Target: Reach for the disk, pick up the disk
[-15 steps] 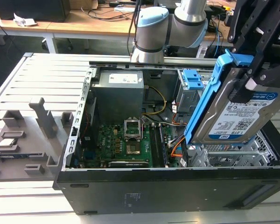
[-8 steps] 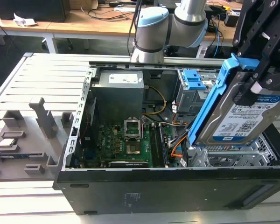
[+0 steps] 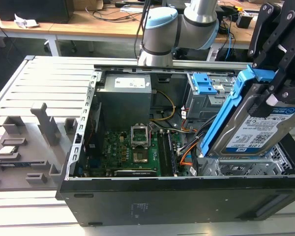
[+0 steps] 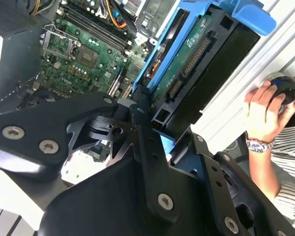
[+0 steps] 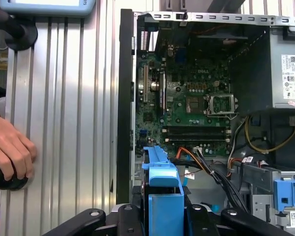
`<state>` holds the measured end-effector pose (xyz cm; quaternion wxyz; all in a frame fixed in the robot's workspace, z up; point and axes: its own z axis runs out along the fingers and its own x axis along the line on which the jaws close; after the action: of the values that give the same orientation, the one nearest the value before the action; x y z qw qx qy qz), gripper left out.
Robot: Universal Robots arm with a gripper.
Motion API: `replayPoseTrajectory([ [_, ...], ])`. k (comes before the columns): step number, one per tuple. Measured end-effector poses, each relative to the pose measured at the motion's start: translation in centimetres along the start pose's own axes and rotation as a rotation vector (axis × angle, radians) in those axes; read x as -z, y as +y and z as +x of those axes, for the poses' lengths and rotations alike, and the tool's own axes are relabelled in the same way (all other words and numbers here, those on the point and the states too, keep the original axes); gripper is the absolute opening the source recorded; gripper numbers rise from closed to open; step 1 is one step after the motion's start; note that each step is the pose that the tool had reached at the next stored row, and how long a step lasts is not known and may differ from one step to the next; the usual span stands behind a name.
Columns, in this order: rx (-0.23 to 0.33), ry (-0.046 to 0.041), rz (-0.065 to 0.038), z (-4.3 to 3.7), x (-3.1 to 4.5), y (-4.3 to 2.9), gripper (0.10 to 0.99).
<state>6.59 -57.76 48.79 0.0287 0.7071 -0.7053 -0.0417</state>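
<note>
The pincer (image 3: pixel 273 86) is clamped on the disk (image 3: pixel 258 125), gripping its upper end (blue rail included). The disk hangs tilted, long axis sloping down-left, raised above the open computer case (image 3: pixel 137 196) at the exterior view's right, the motherboard (image 3: pixel 132 147) farther left.

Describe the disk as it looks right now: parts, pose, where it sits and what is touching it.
The disk is a flat silver-grey metal drive with a white-and-blue barcoded label, framed by a blue plastic rail. The second wrist view shows its green circuit board and connector edge. It is tilted steeply, lifted above the drive cage at the exterior view's right end of the open computer case. The black gripper holds it, jaws closed on its upper end; nothing else appears to touch it.
</note>
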Motion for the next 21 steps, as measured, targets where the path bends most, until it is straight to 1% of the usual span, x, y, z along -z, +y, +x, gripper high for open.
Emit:
replayPoseTrajectory([
  [2, 0.000, 0.0000, -0.003, 0.00, -0.21, -0.35, 0.365],
  [4, 0.000, 0.0000, -0.009, 0.00, -0.55, -0.88, 0.365],
  [6, 0.000, -0.0001, -0.011, 0.01, -0.69, -1.09, 0.365],
  [7, 0.000, -0.0001, -0.012, -0.03, -0.75, -1.40, 0.365],
  [9, 0.000, -0.0001, -0.013, -0.49, -0.72, -2.40, 0.365],
  [13, 0.000, -0.0001, -0.014, -1.11, -0.65, -3.56, 0.365],
  [14, 0.000, -0.0001, -0.014, -1.31, -0.62, -4.01, 0.365],
  [16, 0.000, -0.0002, -0.015, -1.47, -0.60, -4.54, 0.365],
  [19, 0.000, 0.0001, -0.016, -1.74, -0.54, -5.67, 0.365],
  [21, 0.000, -0.0003, -0.017, -1.78, -0.56, -6.04, 0.365],
])
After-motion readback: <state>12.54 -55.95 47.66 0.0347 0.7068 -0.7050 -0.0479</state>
